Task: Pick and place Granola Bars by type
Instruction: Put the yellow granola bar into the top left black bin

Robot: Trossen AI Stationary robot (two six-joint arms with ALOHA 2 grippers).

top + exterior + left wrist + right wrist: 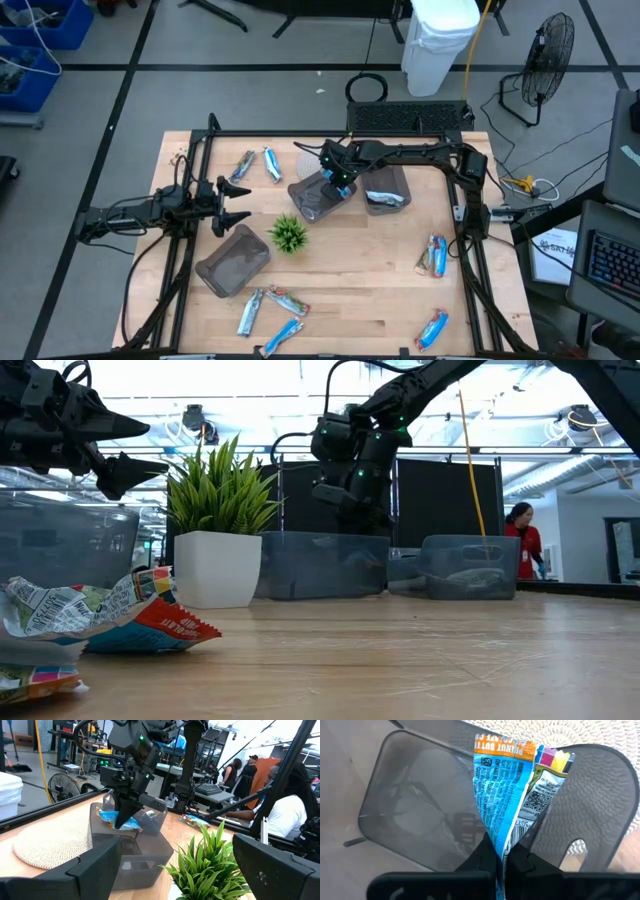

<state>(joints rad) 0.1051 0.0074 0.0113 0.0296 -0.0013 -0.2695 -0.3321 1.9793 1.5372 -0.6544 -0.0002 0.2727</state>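
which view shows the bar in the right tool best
Right wrist view: the granola bar fills the picture, pinched by the right tool above a grey tray. Left wrist shows it smaller; high and low barely show it.

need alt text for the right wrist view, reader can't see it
The right gripper, jaws shut, holds a blue granola bar packet with an orange end, dangling it over an empty grey tray. A woven mat lies beyond the tray on the wooden table.
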